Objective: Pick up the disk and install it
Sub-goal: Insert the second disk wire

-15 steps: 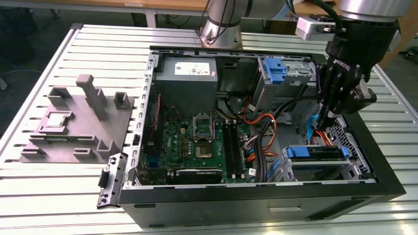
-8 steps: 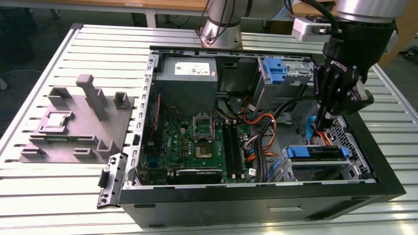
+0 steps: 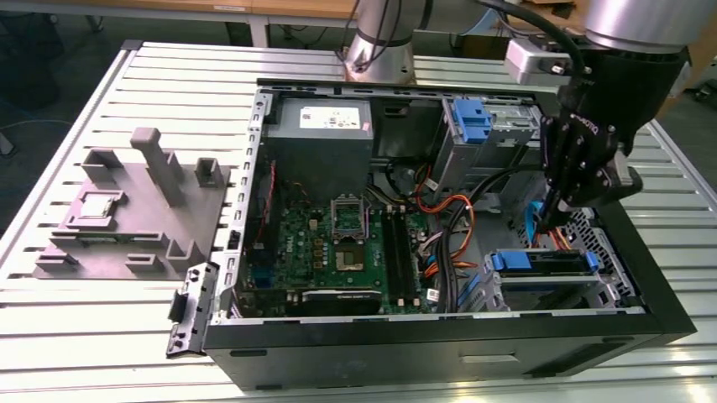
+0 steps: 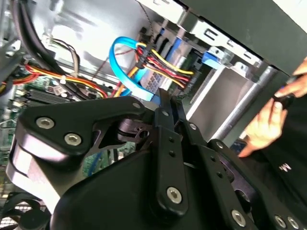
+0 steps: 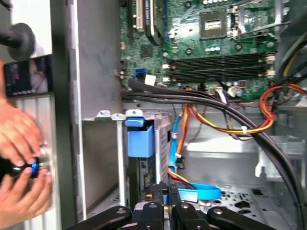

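1 open computer case [image 3: 661,311], 1 motherboard [image 3: 336,252], 1 grey fixture [image 3: 134,210], 2 blue drive carriers [image 3: 525,262] (1 upright [image 3: 475,122]), 2 person's hands [image 5: 19,158].

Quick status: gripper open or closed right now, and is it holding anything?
Gripper: fingers closed on a blue cable, inside the case above the drive bay.

Wide shot now: a pale slatted metal workbench [image 3: 123,336] runs across the exterior view, its grooves lying side to side, lit evenly with barely a shadow. Up at twelve o'clock a wooden tabletop [image 3: 224,8] edges in on white legs, and dark floor [image 3: 56,50] shows beneath it at eleven. At nine o'clock a grey moulded fixture block [image 3: 134,210] sits on the slats.
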Robot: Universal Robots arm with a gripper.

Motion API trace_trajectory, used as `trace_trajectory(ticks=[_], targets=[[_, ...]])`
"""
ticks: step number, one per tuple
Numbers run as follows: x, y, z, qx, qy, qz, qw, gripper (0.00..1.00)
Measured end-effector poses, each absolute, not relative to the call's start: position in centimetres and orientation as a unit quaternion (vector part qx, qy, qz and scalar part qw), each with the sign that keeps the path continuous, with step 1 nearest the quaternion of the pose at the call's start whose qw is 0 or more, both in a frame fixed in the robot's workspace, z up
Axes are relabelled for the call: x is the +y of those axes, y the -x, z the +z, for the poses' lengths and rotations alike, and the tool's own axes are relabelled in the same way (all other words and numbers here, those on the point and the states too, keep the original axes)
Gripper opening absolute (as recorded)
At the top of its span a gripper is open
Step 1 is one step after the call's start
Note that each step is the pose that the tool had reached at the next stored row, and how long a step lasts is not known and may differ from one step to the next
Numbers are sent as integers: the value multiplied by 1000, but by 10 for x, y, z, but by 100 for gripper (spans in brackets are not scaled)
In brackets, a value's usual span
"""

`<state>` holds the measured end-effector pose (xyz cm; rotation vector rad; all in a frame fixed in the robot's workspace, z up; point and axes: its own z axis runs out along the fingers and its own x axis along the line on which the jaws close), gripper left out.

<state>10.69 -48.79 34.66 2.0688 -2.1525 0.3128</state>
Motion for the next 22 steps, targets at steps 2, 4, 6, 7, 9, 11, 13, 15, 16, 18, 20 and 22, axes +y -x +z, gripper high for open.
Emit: trace_trajectory(ticks=[2,4,6,7,9,11,13,15,16,18,20,22], targets=[[-491,-107,346,-717,-688,94,60,16],[-494,-107,346,-718,-689,86,51,16],[-499,-107,346,-718,-689,85,49,16],[-501,-107,346,-718,-689,85,49,16],[-506,-107,346,-718,-689,86,48,16],[-508,-106,346,-718,-689,86,47,16],[-508,-106,346,-718,-689,87,47,16],[-508,-106,346,-718,-689,87,47,16],[-508,-106,346,-718,-689,87,47,16],[-508,-106,346,-718,-689,87,47,16],[-508,-106,346,-718,-689,87,47,16],[-508,-106,346,-718,-689,87,47,16]])
